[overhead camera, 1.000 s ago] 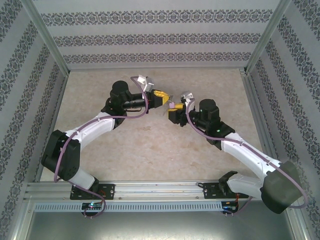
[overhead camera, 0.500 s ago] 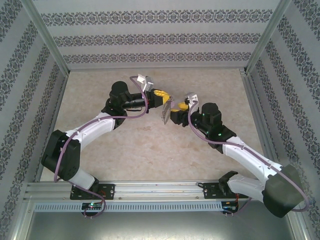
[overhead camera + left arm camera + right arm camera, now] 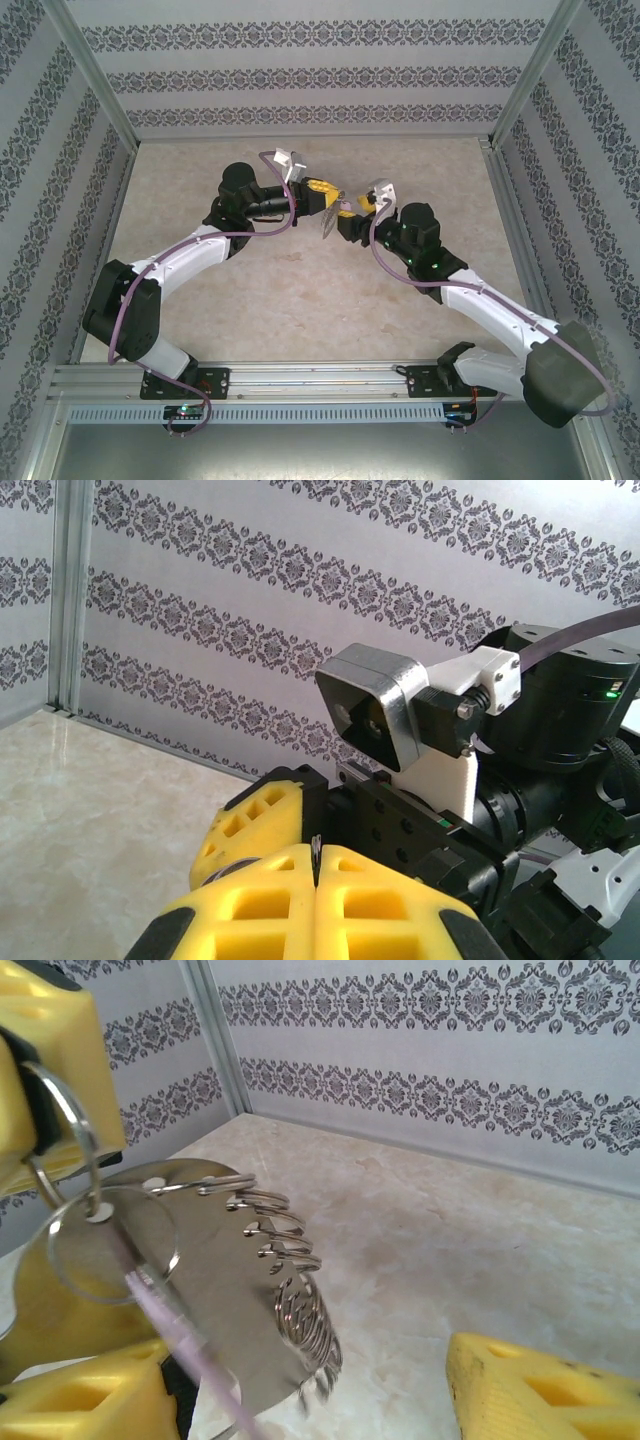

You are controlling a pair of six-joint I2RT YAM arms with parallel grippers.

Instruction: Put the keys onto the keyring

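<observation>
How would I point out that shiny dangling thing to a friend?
Find the middle of the beige table, where the two arms nearly meet. The keyring hangs from the left end effector: a flat, shiny grey plate. Its row of wire loops along one edge sets it apart from the lilac key.

Bright, even light here, only faint shadows on the desk. Up close at the right wrist, the lilac key smears, fingers soft.
</observation>
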